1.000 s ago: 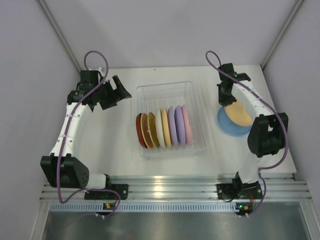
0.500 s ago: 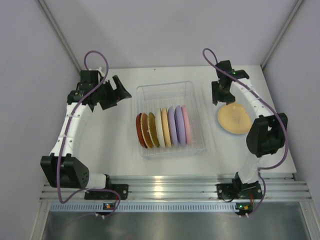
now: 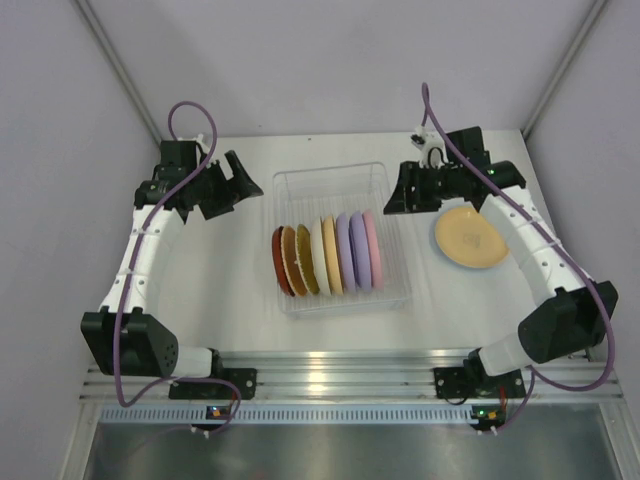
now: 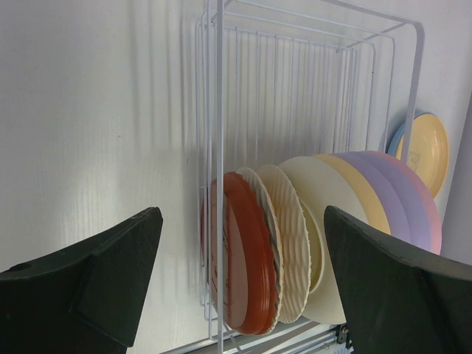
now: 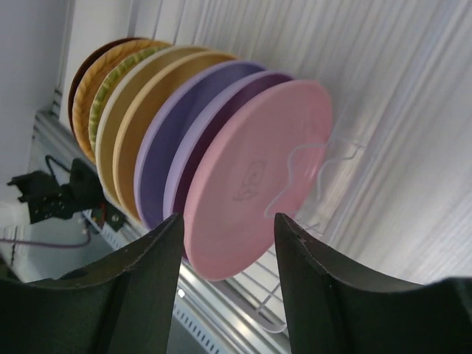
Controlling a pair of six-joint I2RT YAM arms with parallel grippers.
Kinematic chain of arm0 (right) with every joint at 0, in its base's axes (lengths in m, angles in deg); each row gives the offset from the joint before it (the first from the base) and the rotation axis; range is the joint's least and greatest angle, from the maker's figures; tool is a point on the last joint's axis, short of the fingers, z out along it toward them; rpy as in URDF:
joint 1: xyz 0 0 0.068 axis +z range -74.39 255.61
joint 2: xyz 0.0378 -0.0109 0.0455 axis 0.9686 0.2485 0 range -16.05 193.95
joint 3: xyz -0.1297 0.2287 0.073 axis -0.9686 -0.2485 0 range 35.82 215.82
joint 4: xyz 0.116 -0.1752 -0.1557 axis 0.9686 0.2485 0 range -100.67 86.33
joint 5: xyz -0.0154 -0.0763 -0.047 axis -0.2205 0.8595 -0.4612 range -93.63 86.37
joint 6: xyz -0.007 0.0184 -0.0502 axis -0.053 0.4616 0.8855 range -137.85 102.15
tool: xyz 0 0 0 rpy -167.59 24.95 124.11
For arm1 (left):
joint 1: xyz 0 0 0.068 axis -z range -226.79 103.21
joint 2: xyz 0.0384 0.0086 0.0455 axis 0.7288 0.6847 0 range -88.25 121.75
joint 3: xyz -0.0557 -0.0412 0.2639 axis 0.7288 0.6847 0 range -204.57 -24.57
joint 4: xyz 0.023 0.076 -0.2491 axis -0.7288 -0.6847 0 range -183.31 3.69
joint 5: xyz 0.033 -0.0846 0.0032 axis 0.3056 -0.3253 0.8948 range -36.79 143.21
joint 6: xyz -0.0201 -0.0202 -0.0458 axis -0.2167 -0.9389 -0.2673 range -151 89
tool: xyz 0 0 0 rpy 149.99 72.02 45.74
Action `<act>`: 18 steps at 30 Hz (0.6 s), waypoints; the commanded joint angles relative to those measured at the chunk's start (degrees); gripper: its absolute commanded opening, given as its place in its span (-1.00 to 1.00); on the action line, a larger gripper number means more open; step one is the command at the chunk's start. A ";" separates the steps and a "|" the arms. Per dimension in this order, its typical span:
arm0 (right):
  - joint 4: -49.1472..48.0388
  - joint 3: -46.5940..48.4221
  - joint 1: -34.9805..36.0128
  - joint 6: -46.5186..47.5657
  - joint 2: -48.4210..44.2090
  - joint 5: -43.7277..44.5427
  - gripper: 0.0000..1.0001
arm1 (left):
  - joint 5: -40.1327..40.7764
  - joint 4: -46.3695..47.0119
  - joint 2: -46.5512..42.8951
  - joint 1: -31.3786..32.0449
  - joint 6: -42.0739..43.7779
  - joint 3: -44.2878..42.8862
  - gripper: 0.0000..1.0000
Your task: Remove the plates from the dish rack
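- The right hand (image 3: 395, 190) hangs by the far right corner of the dish rack (image 3: 330, 190). Its jaws are partly spread with nothing between them, and in the wrist view they frame the pink plate (image 3: 372, 250).
- The plates (image 3: 325, 257) stand on edge, packed face to face. A finger coming down could wedge against the lavender plate (image 3: 357, 252) next to the pink one, or pinch both together.
- A sideways nudge on the pink plate could tip the row toward the red plate (image 3: 279, 262) at the other end.
- If a rim catches in its slot during a lift, the rack, which looks light, may slide or rise off the worktop (image 3: 220, 290).
- The left hand (image 3: 245, 180) waits off the rack's far left corner, jaws wide and empty. If both arms reach in at once, they could collide over the rack.
- The rack sits mid-worktop. Eight plates fill its near half and its far half is bare.
- Near the worktop's right edge a mustard plate (image 3: 470, 237) lies flat on a blue plate (image 4: 396, 139). Another plate set on them off-centre could slip off.
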 commanded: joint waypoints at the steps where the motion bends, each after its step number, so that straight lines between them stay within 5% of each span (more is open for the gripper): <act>1: -7.65 -5.62 0.80 -2.64 -1.39 -14.55 0.04 | -0.55 0.81 -0.65 0.09 0.72 -1.09 0.92; 18: -6.69 -6.43 5.20 -0.80 2.48 -13.87 -0.12 | -0.02 0.46 -1.17 0.44 0.98 -0.92 0.92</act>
